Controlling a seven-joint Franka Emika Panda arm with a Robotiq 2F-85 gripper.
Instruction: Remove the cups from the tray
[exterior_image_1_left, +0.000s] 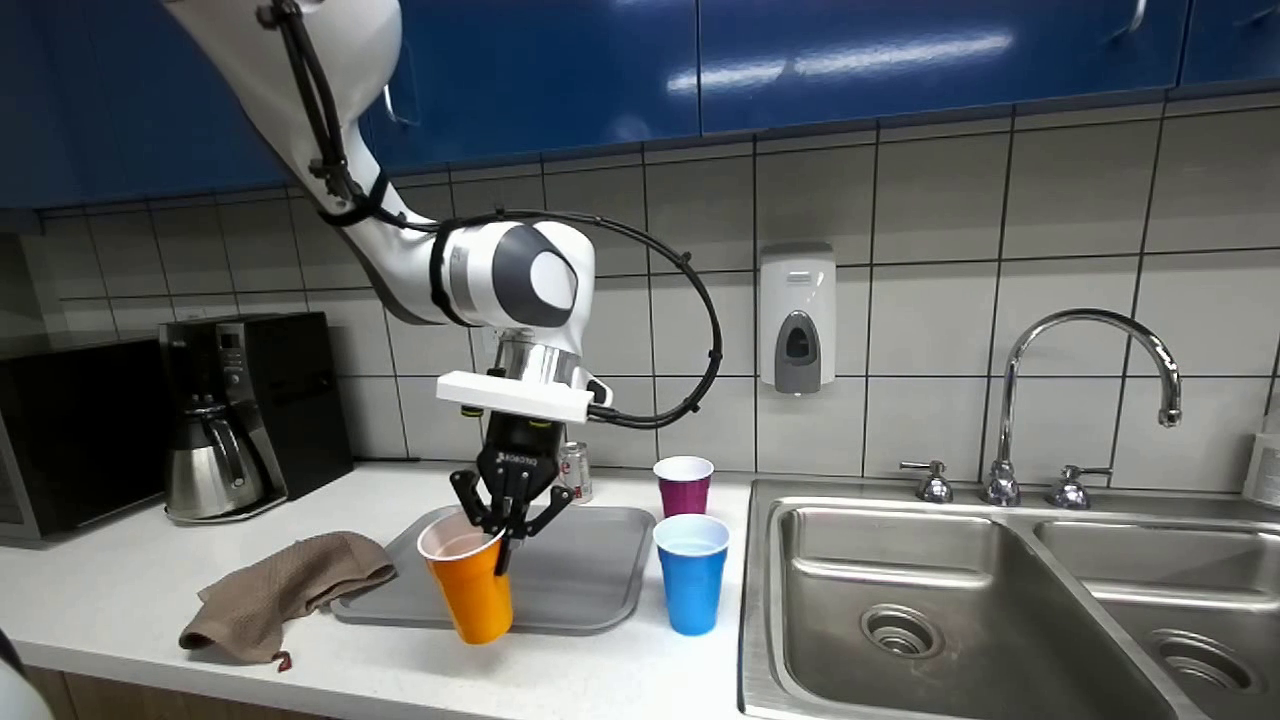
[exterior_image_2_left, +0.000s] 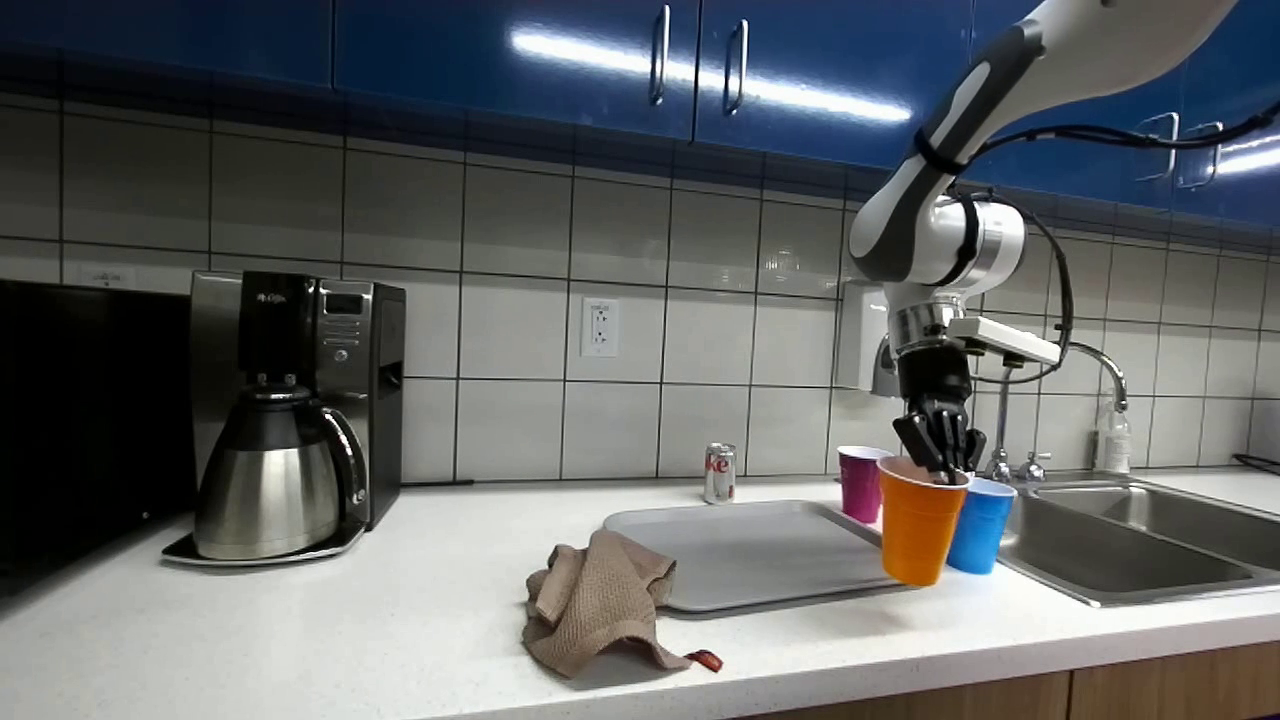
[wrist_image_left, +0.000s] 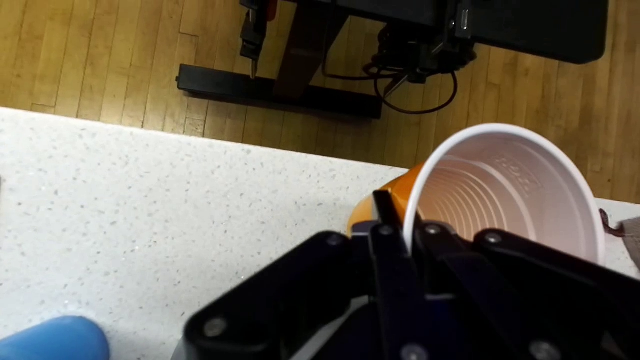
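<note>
The orange cup (exterior_image_1_left: 475, 595) hangs tilted over the counter by the tray's front edge, its white-rimmed mouth up. My gripper (wrist_image_left: 406, 220) is shut on its wall, one of its fingers (exterior_image_1_left: 503, 553) outside the cup and the other inside, mostly hidden. In both exterior views the grey tray (exterior_image_1_left: 590, 565) lies flat with no cup standing on it. Beside its right edge the blue cup (exterior_image_1_left: 692, 580) and, farther back, the purple cup (exterior_image_1_left: 684, 495) stand upright on the counter. Part of the blue cup (wrist_image_left: 55, 342) shows at the wrist view's lower left.
A brown cloth (exterior_image_2_left: 605, 605) rests against the tray's left end. Behind the tray stands a soda can (exterior_image_2_left: 720, 473). The steel sink (exterior_image_1_left: 760, 600) begins right of the blue cup. A coffee maker (exterior_image_2_left: 300, 440) is at the far left. The counter's front edge (wrist_image_left: 200, 139) runs close to the orange cup.
</note>
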